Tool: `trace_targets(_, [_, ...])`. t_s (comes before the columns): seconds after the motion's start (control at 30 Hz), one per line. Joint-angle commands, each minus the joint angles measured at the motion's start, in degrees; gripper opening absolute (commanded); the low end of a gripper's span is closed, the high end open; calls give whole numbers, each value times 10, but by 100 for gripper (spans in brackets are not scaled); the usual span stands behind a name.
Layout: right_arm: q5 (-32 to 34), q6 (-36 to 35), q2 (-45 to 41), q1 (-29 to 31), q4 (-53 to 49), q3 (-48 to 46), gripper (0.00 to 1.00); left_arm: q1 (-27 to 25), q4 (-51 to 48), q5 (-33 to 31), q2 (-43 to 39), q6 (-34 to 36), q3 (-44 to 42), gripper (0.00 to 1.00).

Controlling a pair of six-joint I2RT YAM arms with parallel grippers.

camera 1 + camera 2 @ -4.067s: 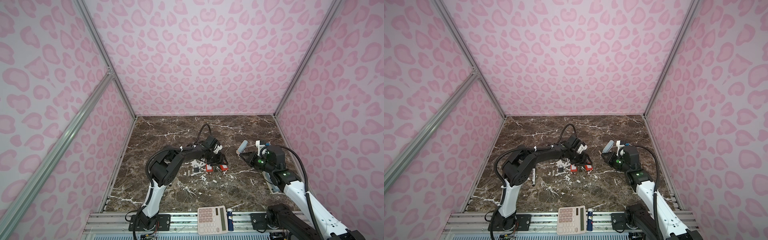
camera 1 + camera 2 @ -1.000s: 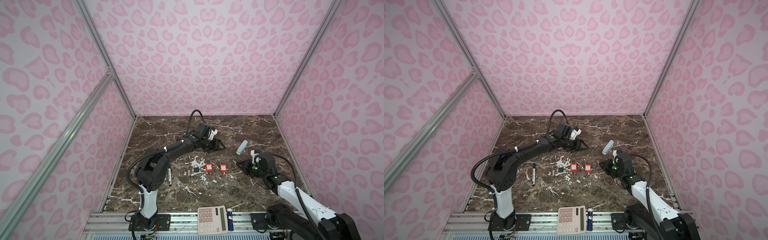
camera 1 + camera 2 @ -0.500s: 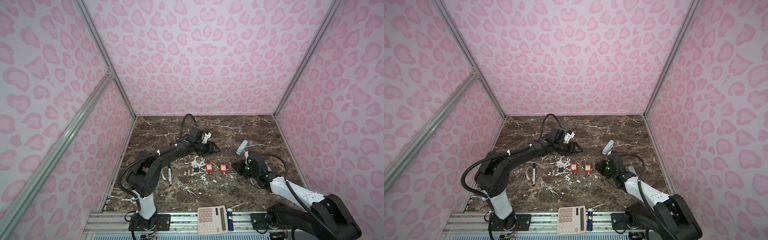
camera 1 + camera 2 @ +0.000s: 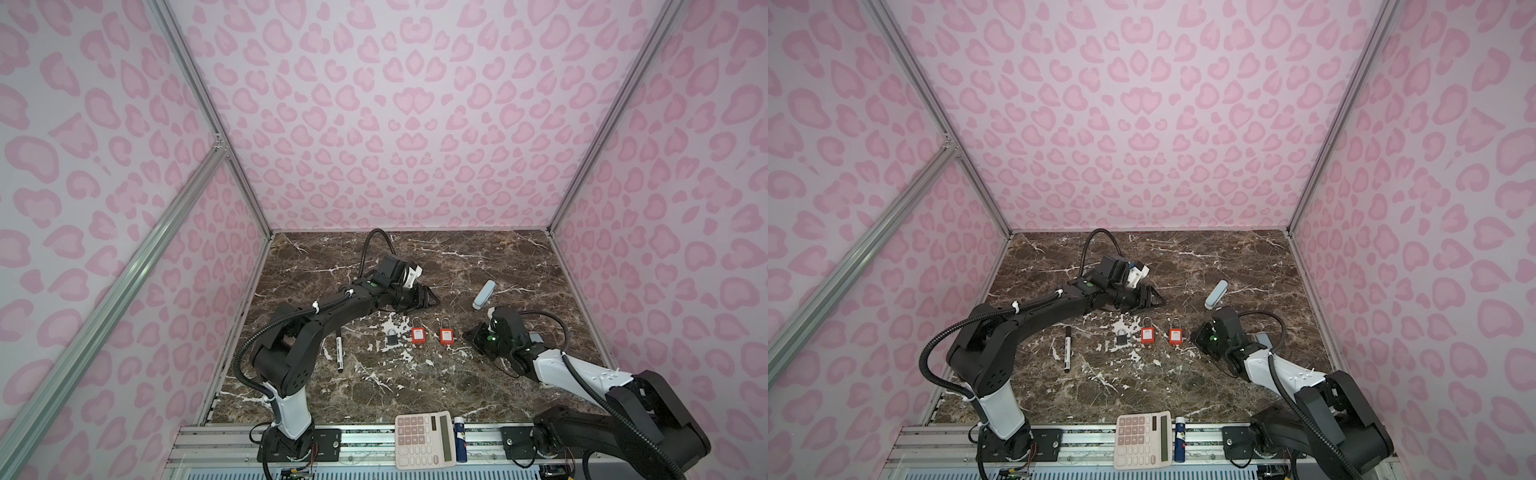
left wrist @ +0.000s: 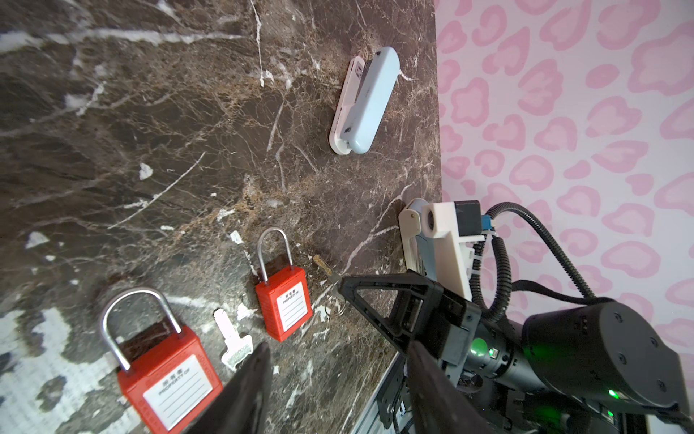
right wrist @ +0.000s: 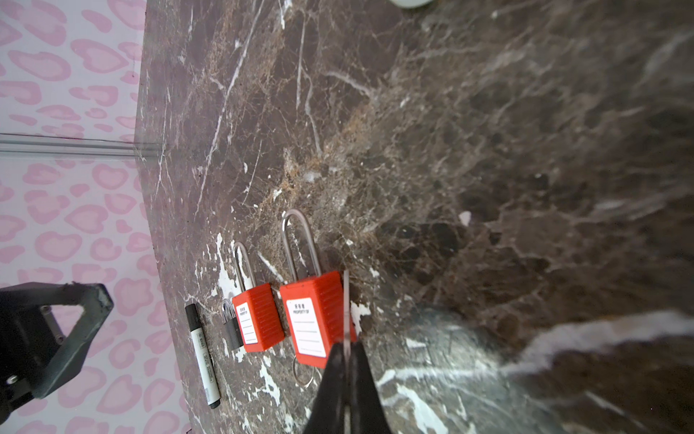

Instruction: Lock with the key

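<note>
- Left claw (image 4: 432, 300) hangs released, jaws apart and empty, just behind the row of locks.
- Furthest left on the bench lies a black-and-white marker pen (image 4: 339, 348), then a small dark metal padlock (image 4: 391, 337).
- Two red plastic padlocks with steel shackles come next: the left red padlock (image 4: 418, 335) and the right red padlock (image 4: 446, 336), with a flat silver spare key (image 5: 233, 340) lying between them.
- Right claw (image 6: 348, 351) is clenched on a slim metal key (image 5: 323, 264) with a wire ring; its blade sits beside the right red padlock, in no keyhole.
- A pale blue plastic stapler (image 4: 484, 294) lies further back.
- Progress, as judged: the key is in hand, its work at the lock over, while letting go and drawing back remain. Whether the shackles are latched cannot be told.
- The bench (image 4: 478, 257) is dark brown marble with white veins; pink leopard-print walls (image 4: 395, 124) enclose it.
</note>
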Motion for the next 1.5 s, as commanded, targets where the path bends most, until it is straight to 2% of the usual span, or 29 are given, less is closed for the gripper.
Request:
trace_targets(0.0, [2,4,7,1,24,-5,0,1,18,5,-11,6,-3,59])
trace_targets(0.23, [4,4,15,1,30,-16,1,1,24,-5,-19,5,-8,59])
trace_targets(0.5, [16,-3,1,1,18,-22,33,3,24,-13,-31,6,-9,59])
trace_targets(0.73, [23,-21,-16,1,-13,-12,55,4,33,-39,-54,9,-23,59])
trace_targets(0.87, [31,-36,-38,-1,-45,1,66,11,40,-95,-105,25,-45,60])
trace_targets(0.93, [32,-43,-60,-6,-41,5,77,19,35,-123,-134,36,-57,66])
trace_targets(0.97, [41,-48,-76,-5,-43,9,82,23,33,-148,-154,40,-67,90])
trace_targets(1.0, [53,-56,-92,-5,-46,13,91,26,35,-178,-180,44,-81,97])
trace_targets(1.03, [66,-66,-107,-5,-52,18,97,29,37,-201,-200,50,-92,97])
trace_targets(1.23, [184,-183,-191,-6,-103,44,98,35,54,-403,-361,148,-164,97])
trace_targets(1.37, [222,-255,-243,-16,-69,31,98,35,217,-512,-511,243,-298,97])
trace_targets(1.47, [226,-287,-252,-34,-43,27,98,36,288,-552,-589,354,-380,97])
